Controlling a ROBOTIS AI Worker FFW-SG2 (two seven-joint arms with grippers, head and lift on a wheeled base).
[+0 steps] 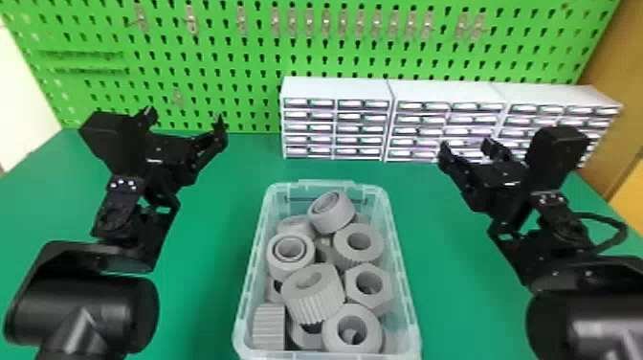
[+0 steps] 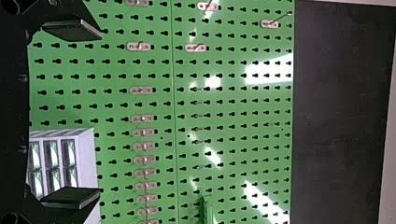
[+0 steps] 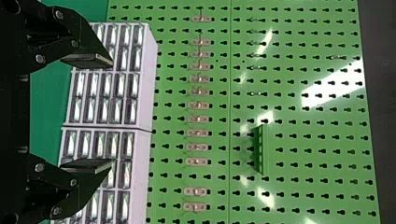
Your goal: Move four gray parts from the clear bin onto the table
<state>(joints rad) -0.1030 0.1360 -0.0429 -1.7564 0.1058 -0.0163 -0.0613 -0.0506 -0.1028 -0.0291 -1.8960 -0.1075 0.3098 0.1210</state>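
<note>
I have every gray part I can see inside the clear bin (image 1: 330, 183), so I judge that all four moves are still to be made. The gray parts (image 1: 338, 219) lie heaped at odd tilts, leaning on one another and on the walls; I take it they were tipped in loose. One ring rests high at the far end, its bore turned up, and looks the easiest first pick to me. The ridged part (image 1: 316, 302) overlaps its neighbors, and the hexagonal part (image 1: 353, 296) sits close by the right wall, where a finger might have little room to slip down. My left gripper (image 1: 185, 115) hangs beyond the bin on the left, jaws apart with nothing between them; my right gripper (image 1: 466, 143) is over on the other side, jaws apart as well. Green counter (image 1: 205, 215) runs along both long sides of the bin, giving me a strip each way for setting down. I'd lift straight up past the rim before swinging outward, and mind the drawer cabinets (image 1: 335, 91) behind, with the pegboard (image 1: 239, 52) at the back.
</note>
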